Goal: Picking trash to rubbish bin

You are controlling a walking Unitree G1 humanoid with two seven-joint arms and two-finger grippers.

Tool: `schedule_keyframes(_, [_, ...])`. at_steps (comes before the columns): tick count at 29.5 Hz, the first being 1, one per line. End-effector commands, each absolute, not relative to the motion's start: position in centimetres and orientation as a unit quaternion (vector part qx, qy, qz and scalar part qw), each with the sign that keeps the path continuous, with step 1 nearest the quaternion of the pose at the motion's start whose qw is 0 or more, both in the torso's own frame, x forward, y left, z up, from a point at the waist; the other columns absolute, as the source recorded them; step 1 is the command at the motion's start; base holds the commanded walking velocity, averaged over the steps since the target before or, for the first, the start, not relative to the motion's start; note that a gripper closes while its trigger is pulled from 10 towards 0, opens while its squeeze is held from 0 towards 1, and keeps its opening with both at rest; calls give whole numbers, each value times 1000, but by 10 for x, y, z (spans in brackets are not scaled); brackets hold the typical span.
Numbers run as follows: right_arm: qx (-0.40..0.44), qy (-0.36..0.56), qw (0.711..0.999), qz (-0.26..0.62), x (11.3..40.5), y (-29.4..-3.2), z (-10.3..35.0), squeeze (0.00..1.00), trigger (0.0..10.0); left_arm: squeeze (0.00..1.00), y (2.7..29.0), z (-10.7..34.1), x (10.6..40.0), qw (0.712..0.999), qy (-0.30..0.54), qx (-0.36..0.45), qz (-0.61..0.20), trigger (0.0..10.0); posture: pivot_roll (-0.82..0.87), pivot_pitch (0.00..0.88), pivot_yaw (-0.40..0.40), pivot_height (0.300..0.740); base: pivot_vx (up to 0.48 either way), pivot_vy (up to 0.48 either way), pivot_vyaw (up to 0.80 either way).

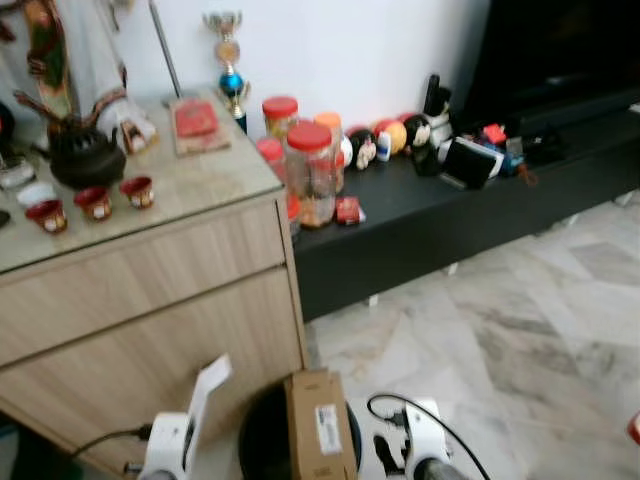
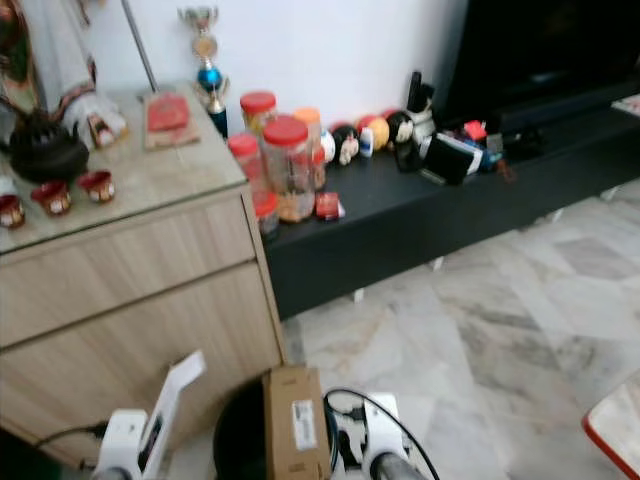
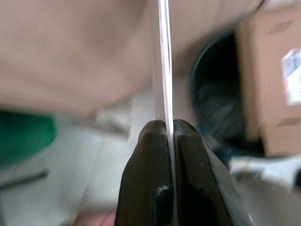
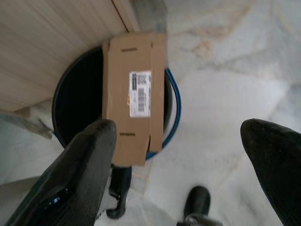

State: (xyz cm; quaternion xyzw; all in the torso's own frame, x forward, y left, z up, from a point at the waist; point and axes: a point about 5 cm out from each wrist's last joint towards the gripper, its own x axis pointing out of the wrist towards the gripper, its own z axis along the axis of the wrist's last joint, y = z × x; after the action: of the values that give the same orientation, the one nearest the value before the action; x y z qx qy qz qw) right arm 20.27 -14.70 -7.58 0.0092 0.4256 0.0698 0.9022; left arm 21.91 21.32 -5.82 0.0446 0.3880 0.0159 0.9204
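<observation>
Cardboard box (image 4: 134,96) spans the bin (image 4: 70,106); left end effector (image 3: 169,134) pinches white card (image 3: 163,56), right end effector (image 4: 178,141) agape.

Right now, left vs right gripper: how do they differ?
Left gripper is shut on a thin white card; right gripper is open, holding nothing. Left sits beside the rubbish bin; right hovers just right of the cardboard box lying across the bin's rim. Both have black fingers.

1. The rubbish bin (image 4: 70,108) is partly covered by the flattened cardboard box (image 4: 134,94).
2. The bin's inside is too dark to read.
3. The bottom frame edge crops the silver arms (image 1: 165,445).
4. The shelf trinkets (image 1: 400,135) are blurred.
</observation>
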Motion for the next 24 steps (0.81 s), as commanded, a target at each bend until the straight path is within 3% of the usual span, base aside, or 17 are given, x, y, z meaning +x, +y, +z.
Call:
schedule_keyframes(1, [4,424,902,80,206,-148,-74,0,10000,0,205,-58,221,922,385,35,-10,10000,75,0,68,740,0,0,0])
schedule_keyframes(5, [11,417,897,144,219,-134,-66,0,10000,0,175,-53,235,916,381,48,-113,10000,69,0,65,740,0,0,0])
schedule_keyframes(10, [7,404,896,185,229,-121,-59,0,10000,0,164,-52,237,906,387,65,-157,10000,66,0,60,740,0,0,0])
schedule_keyframes(24, [25,371,895,245,241,-104,-47,0,10000,0,184,-54,232,885,400,155,-183,10000,65,0,37,740,0,0,0])
